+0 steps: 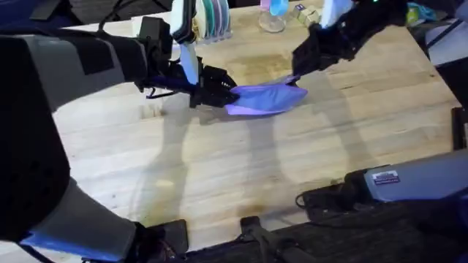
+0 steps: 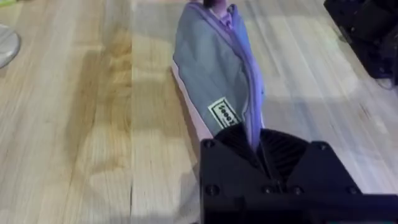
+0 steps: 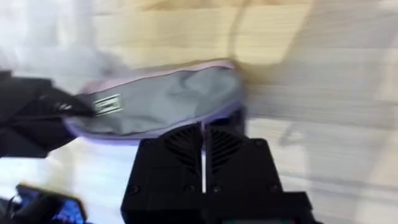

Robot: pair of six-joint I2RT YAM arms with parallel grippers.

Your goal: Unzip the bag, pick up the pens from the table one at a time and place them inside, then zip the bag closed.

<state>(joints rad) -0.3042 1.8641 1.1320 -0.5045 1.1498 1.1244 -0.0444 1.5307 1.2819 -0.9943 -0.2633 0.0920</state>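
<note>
The bag (image 1: pixel 265 98) is in the air above the table (image 1: pixel 241 175), at about 12 o'clock from the table's middle, stretched between both grippers. The left gripper (image 1: pixel 219 93) is reaching in from 9 o'clock and is pinching the bag's near end; in the left wrist view its fingers (image 2: pixel 233 146) are closed tight on the fabric edge beside a small white label (image 2: pixel 224 112). The right gripper (image 1: pixel 298 67) is coming in from 2 o'clock at the bag's other end. In the right wrist view its fingers (image 3: pixel 183 140) are pressed nearly together at the bag's (image 3: pixel 165 102) edge, though whether they are gripping anything I cannot tell.
</note>
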